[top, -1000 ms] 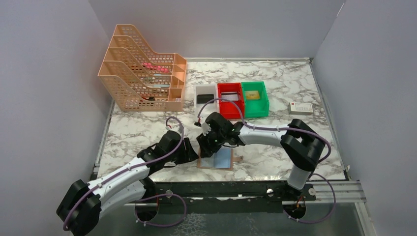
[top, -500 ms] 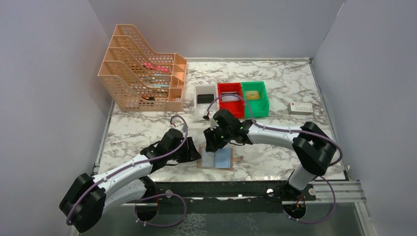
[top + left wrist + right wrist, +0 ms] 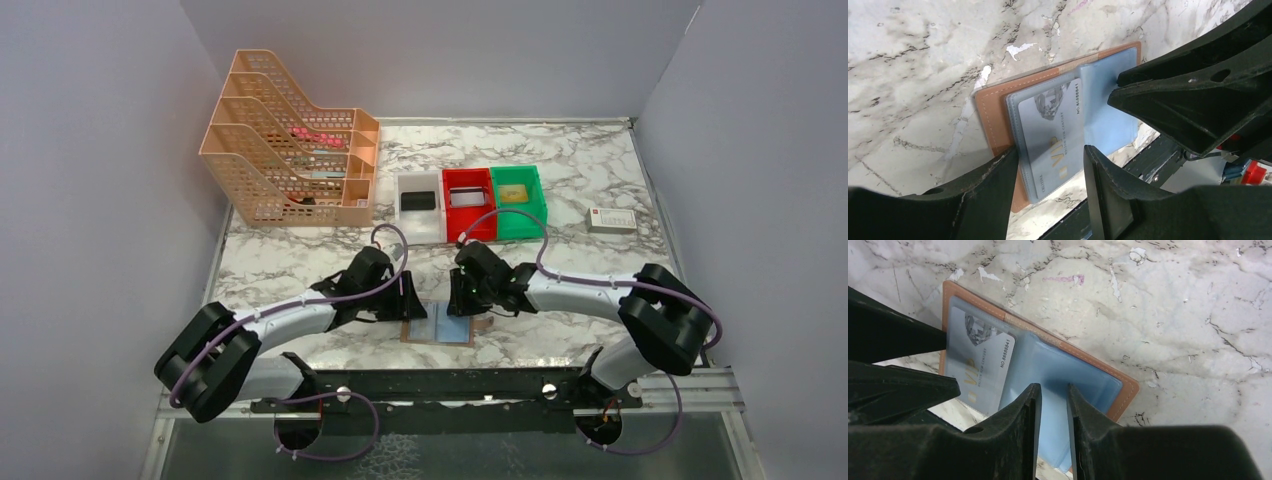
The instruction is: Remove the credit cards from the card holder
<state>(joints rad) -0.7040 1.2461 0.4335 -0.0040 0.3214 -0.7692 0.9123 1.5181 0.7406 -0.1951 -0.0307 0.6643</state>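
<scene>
The card holder (image 3: 440, 326) lies spread open near the table's front edge, tan outside with pale blue panels. A pale blue credit card marked VIP (image 3: 1048, 125) sits in its left pocket and also shows in the right wrist view (image 3: 983, 370). My left gripper (image 3: 1051, 149) is open, its fingers straddling the card's near end at the holder's left half (image 3: 993, 115). My right gripper (image 3: 1053, 386) has its jaws a narrow gap apart, tips down on the right blue panel (image 3: 1088, 385), nothing between them. In the top view the left gripper (image 3: 415, 305) and right gripper (image 3: 468, 300) flank the holder.
White bin (image 3: 420, 212) holding a flat black object, red bin (image 3: 470, 222) and green bin (image 3: 518, 222) stand behind the holder. An orange file rack (image 3: 290, 170) is at the back left. A small white box (image 3: 610, 220) lies at the right. The black rail (image 3: 450, 385) runs along the front edge.
My left gripper has reached right to the holder's left edge. My right gripper has moved right, from over the holder's left part to its right half.
</scene>
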